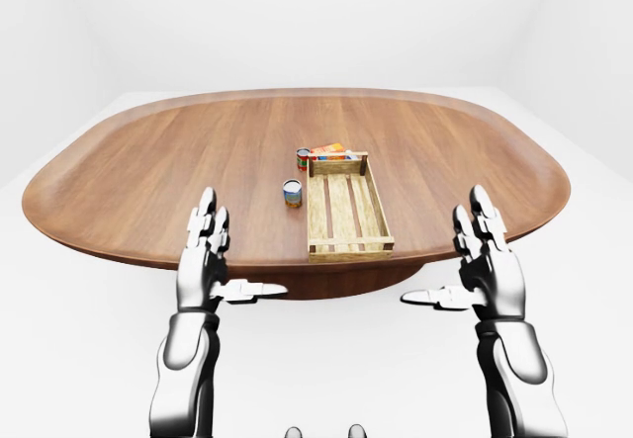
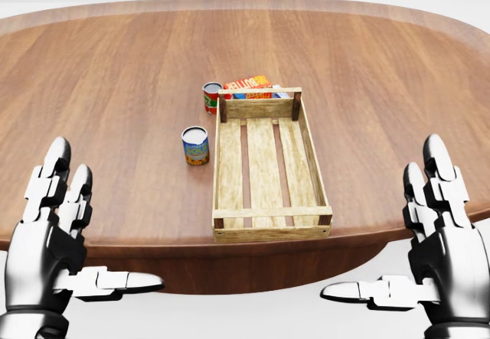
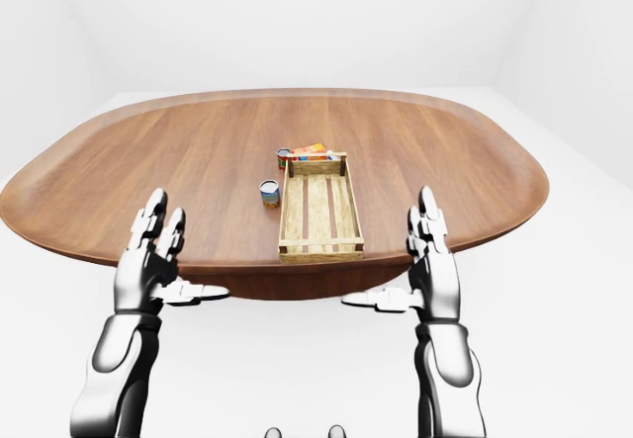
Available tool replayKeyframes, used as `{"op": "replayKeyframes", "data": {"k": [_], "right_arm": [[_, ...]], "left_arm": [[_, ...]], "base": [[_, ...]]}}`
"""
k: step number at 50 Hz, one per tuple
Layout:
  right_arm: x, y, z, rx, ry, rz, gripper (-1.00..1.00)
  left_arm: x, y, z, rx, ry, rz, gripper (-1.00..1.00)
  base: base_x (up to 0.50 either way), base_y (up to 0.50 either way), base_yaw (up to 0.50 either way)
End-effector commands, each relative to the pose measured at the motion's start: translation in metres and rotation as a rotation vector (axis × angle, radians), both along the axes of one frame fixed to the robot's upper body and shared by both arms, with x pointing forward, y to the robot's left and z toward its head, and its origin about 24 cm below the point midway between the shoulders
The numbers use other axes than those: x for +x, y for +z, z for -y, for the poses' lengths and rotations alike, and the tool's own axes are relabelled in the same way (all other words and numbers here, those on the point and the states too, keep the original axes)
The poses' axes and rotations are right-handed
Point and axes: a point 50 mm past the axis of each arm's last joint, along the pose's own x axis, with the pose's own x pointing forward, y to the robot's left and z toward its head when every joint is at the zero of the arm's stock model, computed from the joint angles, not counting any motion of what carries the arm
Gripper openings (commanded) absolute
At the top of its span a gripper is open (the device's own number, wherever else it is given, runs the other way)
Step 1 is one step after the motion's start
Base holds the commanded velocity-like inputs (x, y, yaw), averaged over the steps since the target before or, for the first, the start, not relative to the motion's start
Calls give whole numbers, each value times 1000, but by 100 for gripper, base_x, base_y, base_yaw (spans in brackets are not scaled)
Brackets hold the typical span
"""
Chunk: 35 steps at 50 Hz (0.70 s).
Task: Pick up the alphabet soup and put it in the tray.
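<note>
wooden tray (image 2: 230,167) beside soup can (image 2: 195,145), label unreadable; both hands' fingers (image 2: 57,172) apart.

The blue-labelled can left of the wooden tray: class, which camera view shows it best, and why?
The head view: the blue-labelled can appears largest there, upright beside the wooden tray, with its lid and label colours visible. Both eye views show the same can much smaller, its label unreadable.

Both arms are raised at the near edge of the table (image 2: 115,63). The left hand (image 2: 50,239) and right hand (image 2: 436,243) are held apart, empty, fingers extended upward and spread; each thumb is pointed inward toward the other hand.
</note>
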Motion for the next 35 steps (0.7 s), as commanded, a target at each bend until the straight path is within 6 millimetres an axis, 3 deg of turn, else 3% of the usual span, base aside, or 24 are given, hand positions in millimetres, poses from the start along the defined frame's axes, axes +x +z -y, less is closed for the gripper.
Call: {"op": "replayKeyframes", "data": {"k": [1, 12, 25, 35], "right_arm": [[-16, 20, 3, -15, -8, 83, 100], [-23, 26, 3, -8, 12, 112, 100], [-24, 27, 0, -21, 29, 110, 100], [-22, 24, -4, -44, 45, 92, 100]], "left_arm": [[-8, 17, -5, -7, 4, 76, 100], [-12, 25, -8, -9, 12, 114, 100], [-14, 26, -7, -5, 16, 117, 100], [-13, 26, -9, -4, 29, 115, 100]], "base": [[0, 0, 0], [18, -15, 0], [40, -36, 0], [50, -2, 0]]}}
